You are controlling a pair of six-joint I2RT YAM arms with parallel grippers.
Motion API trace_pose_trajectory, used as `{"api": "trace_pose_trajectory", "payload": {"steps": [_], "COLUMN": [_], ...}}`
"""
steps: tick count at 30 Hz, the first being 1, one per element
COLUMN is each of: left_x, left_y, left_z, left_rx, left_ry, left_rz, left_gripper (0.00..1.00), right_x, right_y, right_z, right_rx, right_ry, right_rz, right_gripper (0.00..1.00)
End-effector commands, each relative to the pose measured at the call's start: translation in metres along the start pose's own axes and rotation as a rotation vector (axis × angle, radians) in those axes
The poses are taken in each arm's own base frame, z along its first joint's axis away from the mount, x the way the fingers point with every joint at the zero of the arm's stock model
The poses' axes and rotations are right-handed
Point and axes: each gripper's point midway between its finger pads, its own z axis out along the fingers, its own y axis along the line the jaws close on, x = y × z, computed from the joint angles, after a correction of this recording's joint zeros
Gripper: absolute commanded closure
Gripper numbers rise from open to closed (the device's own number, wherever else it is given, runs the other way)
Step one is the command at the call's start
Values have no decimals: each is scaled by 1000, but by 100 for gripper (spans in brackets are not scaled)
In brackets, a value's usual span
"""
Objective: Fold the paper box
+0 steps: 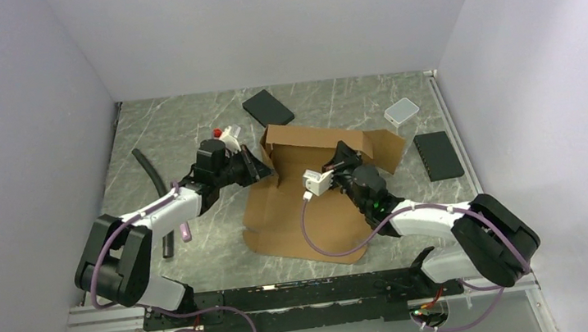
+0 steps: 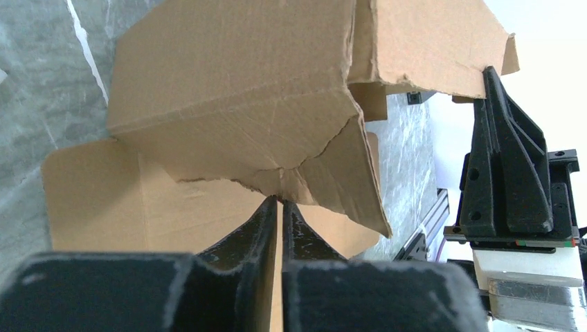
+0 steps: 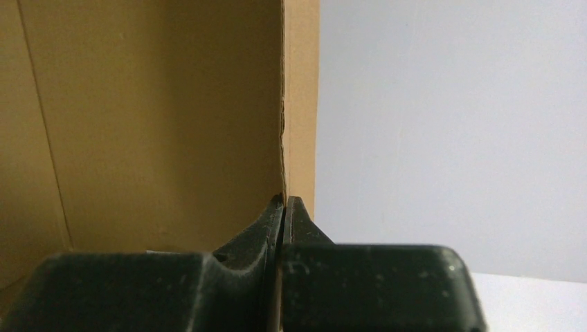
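Marbled table (image 1: 171, 129), white walls (image 1: 275, 19), paper box (image 1: 275, 209)

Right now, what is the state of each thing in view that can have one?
paper box: partly folded, back wall and side flaps raised, front panel flat on the table.
left gripper: shut on a flap of the paper box.
right gripper: shut on an upright edge of the paper box.
whitish container: upright, untouched.
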Motion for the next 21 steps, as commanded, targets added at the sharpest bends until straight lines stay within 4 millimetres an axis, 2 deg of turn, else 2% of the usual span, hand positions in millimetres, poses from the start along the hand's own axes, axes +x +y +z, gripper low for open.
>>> {"api": "trace_pose_trajectory", "payload": {"steps": [1, 6, 9, 11, 15, 17, 21], "left_x": [5, 3, -2, -10, -28, -38, -56], "left_y": [1, -3, -2, 3, 17, 18, 12], "left_z": [-6, -12, -26, -40, -61, -63, -51], "left_rx": [25, 39, -13, -71, -152, -132, -73], "left_ry": [24, 36, 18, -25, -157, -239, -331], "left_rz": [19, 46, 107, 189, 421, 551, 812], "left_gripper": [85, 70, 54, 46, 40, 32, 28], "right_x": [6, 7, 7, 6, 6, 5, 5], "right_y": [40, 39, 35, 36, 37, 38, 39], "right_z": [-11, -11, -9, -9, -8, -7, -7], "right_rx": [-115, -115, -111, -115, -117, -123, -129], "right_ry": [-5, 4, 13, 10, 10, 10, 8], "right_rz": [-44, -32, -16, -9, 2, 10, 16], "right_gripper": [100, 100, 100, 100, 100, 100, 100]}}
